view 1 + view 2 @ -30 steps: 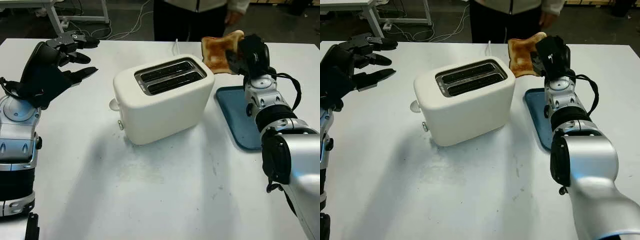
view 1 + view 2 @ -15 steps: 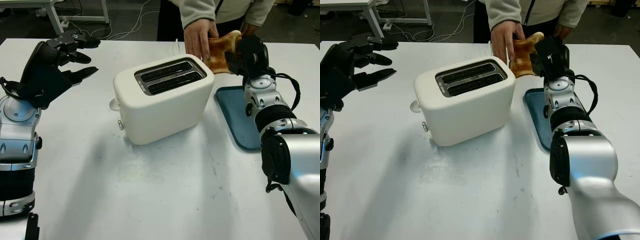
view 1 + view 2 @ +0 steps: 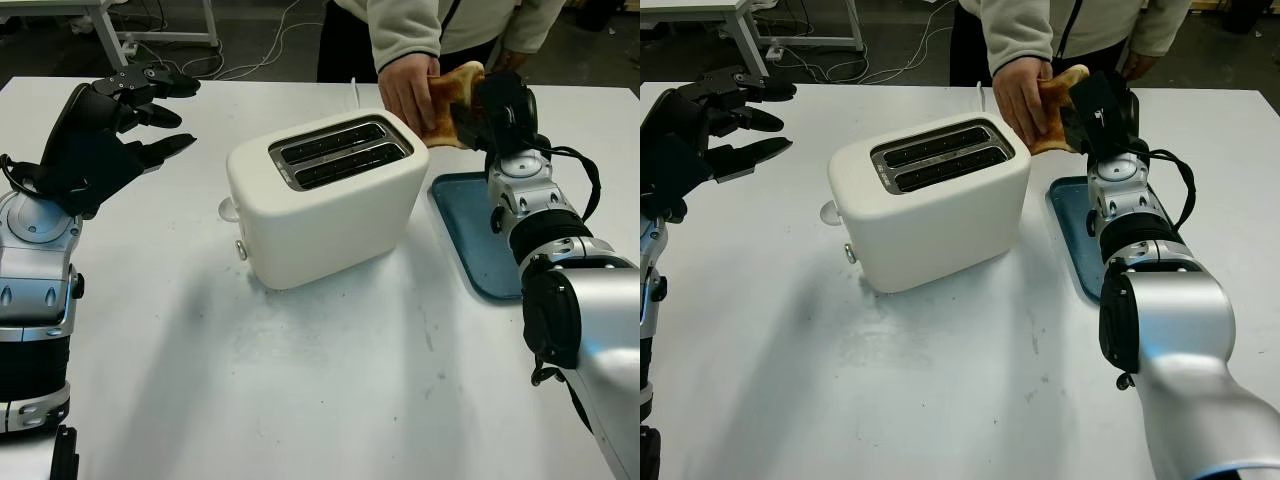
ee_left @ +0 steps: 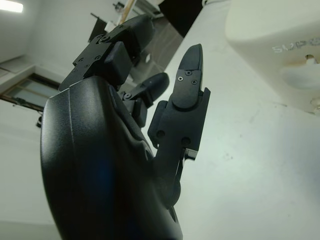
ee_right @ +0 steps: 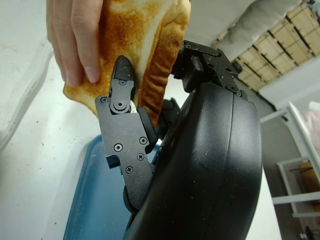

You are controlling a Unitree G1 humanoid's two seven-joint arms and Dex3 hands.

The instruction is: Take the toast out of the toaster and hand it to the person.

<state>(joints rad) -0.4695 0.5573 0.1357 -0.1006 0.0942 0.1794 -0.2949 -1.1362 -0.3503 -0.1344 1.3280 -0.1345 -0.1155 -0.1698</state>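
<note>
Well to the left of the toaster (image 3: pixel 325 195), the left hand (image 3: pixel 100 130) hangs above the tabletop (image 3: pixel 300 380), open and holding nothing; it looks parked and has no part in what comes next.

The toaster itself sits in the middle of the white tabletop, its two slots facing up and both looking empty from where the head cameras stand. A cord runs off behind it toward the far edge.

Just past the toaster's far right corner, and higher than its top, is the toast (image 3: pixel 1052 110). The right hand (image 3: pixel 1095 110) has its fingers (image 5: pixel 121 95) closed on the slice's right side, one finger pressed across the browned face and the others behind it. The slice stands on edge, its long axis running roughly left to right, away from the robot's hand and toward the person's hand (image 3: pixel 410 90), which has come down from behind the tabletop and taken the free left end, thumb and fingers wrapped round the crust.

So both grip the one slice, person on the toaster side, robot on the outer side. How firmly the person holds it I can't quite tell. The handover seems to need only the robot's fingers letting go.

To the right of the toaster, below the raised arm, a blue tray (image 3: pixel 480 240) lies flat.
</note>
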